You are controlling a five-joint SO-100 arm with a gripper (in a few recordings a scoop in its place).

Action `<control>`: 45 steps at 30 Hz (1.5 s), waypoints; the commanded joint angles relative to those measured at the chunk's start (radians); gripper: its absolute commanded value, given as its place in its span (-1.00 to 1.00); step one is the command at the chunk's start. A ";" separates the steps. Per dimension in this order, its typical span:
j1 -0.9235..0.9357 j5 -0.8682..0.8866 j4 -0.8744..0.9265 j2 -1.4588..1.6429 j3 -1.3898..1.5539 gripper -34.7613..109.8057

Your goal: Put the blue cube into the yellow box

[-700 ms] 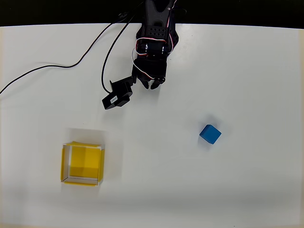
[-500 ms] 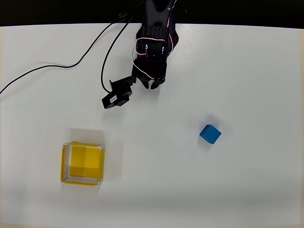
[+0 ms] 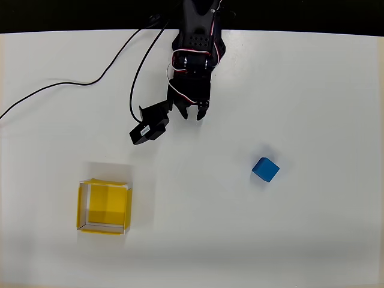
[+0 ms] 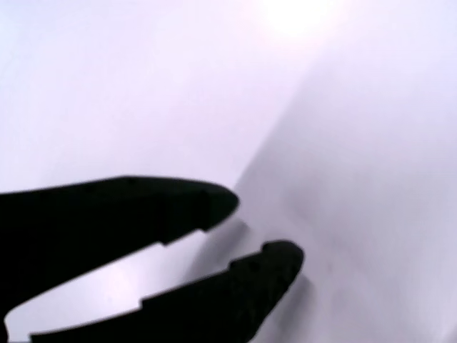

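While nothing is held between its two black fingers, the gripper [image 3: 192, 114] is seen in the overhead view near the top middle of the white table [image 3: 312, 90], its jaws parted by a narrow gap and pointed down the picture. From the wrist view the same gripper [image 4: 264, 229] is shown with one finger [image 4: 143, 207] above and the other finger [image 4: 243, 286] below, a slim wedge of pale surface being visible between them, and only bare tabletop [image 4: 143, 86] is found beyond the tips. Just beside the gripper, to the picture's left in the overhead view, a small black camera block [image 3: 150, 125] is carried on the wrist. Behind the gripper, up the picture, the black arm [image 3: 195, 48] is seen with red and white wires looped along it, and a black cable [image 3: 90, 81] is trailed from it across the table toward the left edge. Farther off, the blue cube [image 3: 265, 169] is found well apart from the fingertips, down the picture and to the right of them, resting on the table with nothing touching it. Farthest from the gripper, down and to the left, the yellow box [image 3: 103, 207] is set on the table with its open top up and only its yellow floor showing inside; cube and box are well apart, on opposite sides of the gripper.
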 commanded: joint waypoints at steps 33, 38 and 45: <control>-0.474 -0.067 -0.463 -1.112 -0.934 0.16; -0.469 -0.123 -0.525 -1.215 -0.986 0.17; -0.494 -0.137 -0.591 -1.322 -1.051 0.17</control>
